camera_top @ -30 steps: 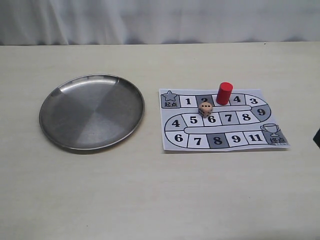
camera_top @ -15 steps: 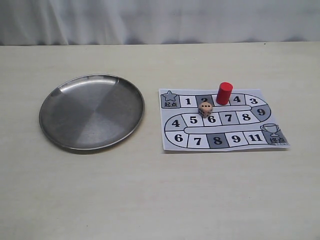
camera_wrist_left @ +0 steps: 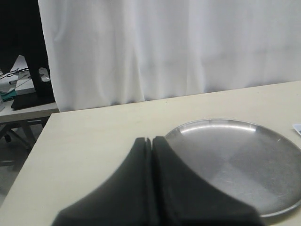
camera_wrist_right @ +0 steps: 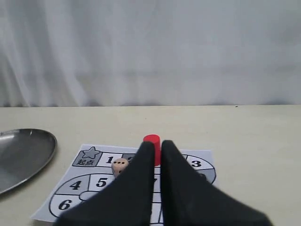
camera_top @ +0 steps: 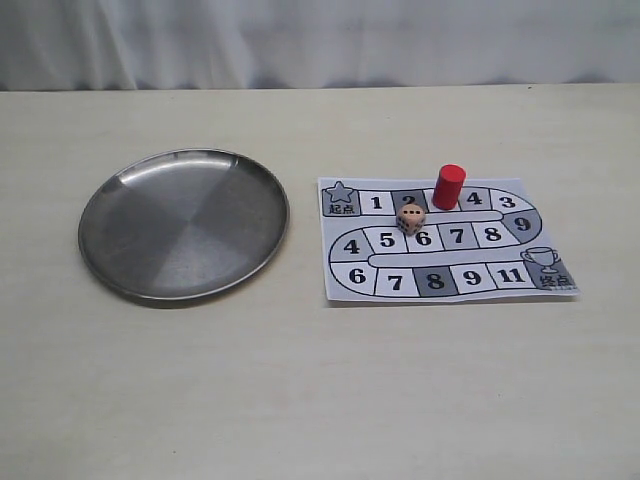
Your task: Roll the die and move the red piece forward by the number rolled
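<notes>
The die (camera_top: 410, 219) lies on the paper board (camera_top: 492, 276) just below square 2, with three pips in a row on its top face. The red piece (camera_top: 449, 186) stands upright on the top row between squares 2 and 4. Neither gripper shows in the exterior view. In the left wrist view my left gripper (camera_wrist_left: 151, 140) is shut and empty, off the near rim of the steel plate (camera_wrist_left: 235, 155). My right gripper (camera_wrist_right: 156, 143) is shut on nothing, held back from the board (camera_wrist_right: 101, 182). Beyond its tips I see the red piece (camera_wrist_right: 151, 139) and the die (camera_wrist_right: 120, 165).
A round steel plate (camera_top: 183, 223) lies on the table left of the board, with nothing in it; its edge also shows in the right wrist view (camera_wrist_right: 19, 150). A white curtain hangs behind the table's far edge.
A dark part of the right arm that showed at the exterior view's right edge one second ago has left the view. Die, red piece and plate have not moved.
</notes>
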